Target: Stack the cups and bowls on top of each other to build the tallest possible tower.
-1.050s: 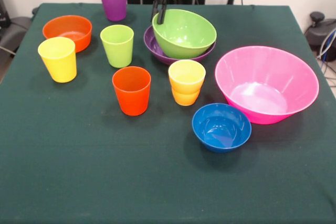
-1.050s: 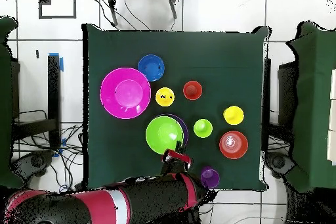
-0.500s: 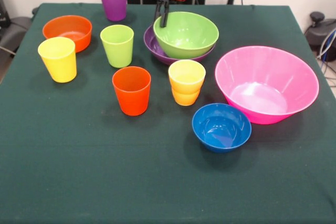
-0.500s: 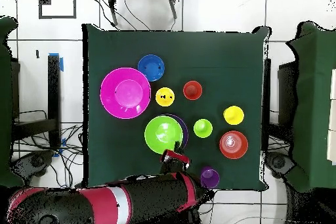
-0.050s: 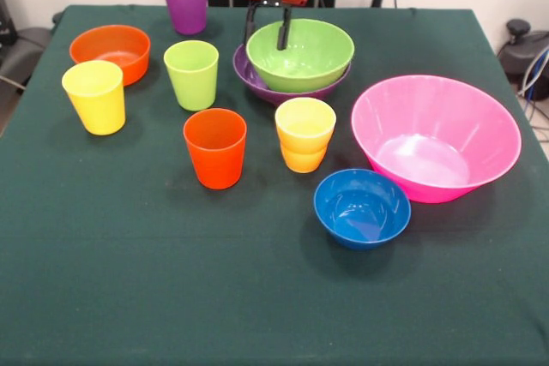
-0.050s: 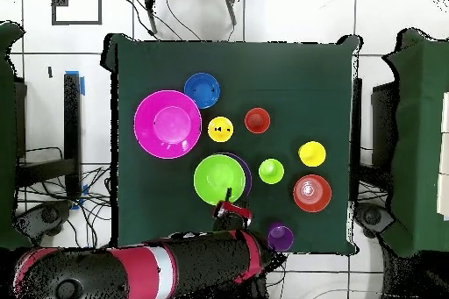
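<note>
Front view shows the black two-fingered gripper (image 5: 266, 30) spread apart, straddling the far rim of the glossy lime green plastic bowl (image 5: 300, 55): one finger inside, one outside. That bowl sits nested in the purple plastic bowl (image 5: 250, 73) directly beneath. A purple plastic tumbler (image 5: 185, 3) stands beside the gripper; the large pink plastic bowl (image 5: 435, 138) lies well apart on the other side.

Glossy plastic bowls (image 5: 435, 140) – matt cloth (image 5: 171, 280)
</note>
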Available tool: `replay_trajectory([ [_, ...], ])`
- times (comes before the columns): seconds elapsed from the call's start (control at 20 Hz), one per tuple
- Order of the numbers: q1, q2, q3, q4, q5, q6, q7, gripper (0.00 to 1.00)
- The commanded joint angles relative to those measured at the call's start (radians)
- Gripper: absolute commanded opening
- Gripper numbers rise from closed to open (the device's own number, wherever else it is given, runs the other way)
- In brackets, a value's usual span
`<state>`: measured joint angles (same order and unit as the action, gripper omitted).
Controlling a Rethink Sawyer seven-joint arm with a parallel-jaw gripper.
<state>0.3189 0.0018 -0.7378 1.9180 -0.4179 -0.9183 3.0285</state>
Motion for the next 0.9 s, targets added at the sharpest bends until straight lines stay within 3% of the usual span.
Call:
replay_trajectory([
  [0.05, -0.012, 0.045, 0.168, -0.080, 0.026, 0.005, -0.038, 1.00],
  [0.9, -0.006, 0.012, 0.165, -0.060, 0.005, 0.038, -0.030, 1.00],
])
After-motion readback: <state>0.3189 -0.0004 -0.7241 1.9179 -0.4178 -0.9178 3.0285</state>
